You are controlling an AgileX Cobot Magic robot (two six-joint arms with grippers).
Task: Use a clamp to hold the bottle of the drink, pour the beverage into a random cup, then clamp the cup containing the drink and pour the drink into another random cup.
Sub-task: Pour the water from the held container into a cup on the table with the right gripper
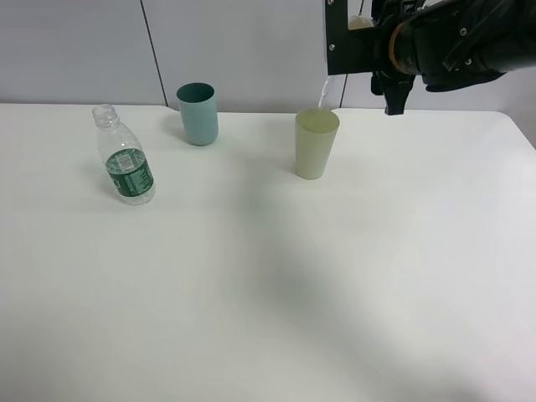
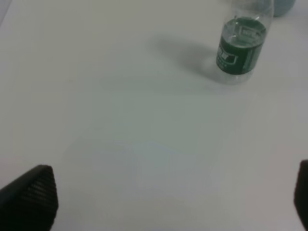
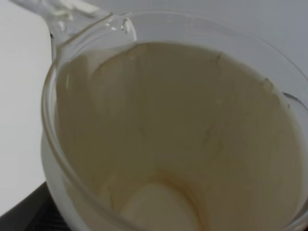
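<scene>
Below my right gripper (image 1: 390, 90), in the high view, I count one bottle and two standing tumblers on the white table (image 1: 335, 301). The pale yellow-green tumbler (image 1: 316, 144) stands nearest, just under that gripper and a little to its left. The teal tumbler (image 1: 198, 113) is farther left. The bottle (image 1: 126, 161) is farthest, upright with its neck open, well apart from both. My right arm hangs high over the table's far edge, by the grey wall, with the table's far right corner below it. From the tumblers toward the near edge the tabletop is bare and wide. The bottle's dark green label carries white marks too small to read.

Ahead of my left gripper (image 2: 166, 202), in its wrist view, is the same single bottle (image 2: 240, 48), well away from my fingertips (image 2: 29, 197). A sliver of the teal tumbler (image 2: 284, 6) shows beyond it. The jaws stand spread wide, holding nothing, with bare table between them. The label's white print is blurred.

Inside my right gripper, in its wrist view, sits one cup (image 3: 183, 144), tilted, its cream inside filling the frame. The jaws are clenched on it, with one dark finger (image 3: 33, 214) against its wall. The clear beverage (image 3: 72, 12) runs over the rim's lip.
</scene>
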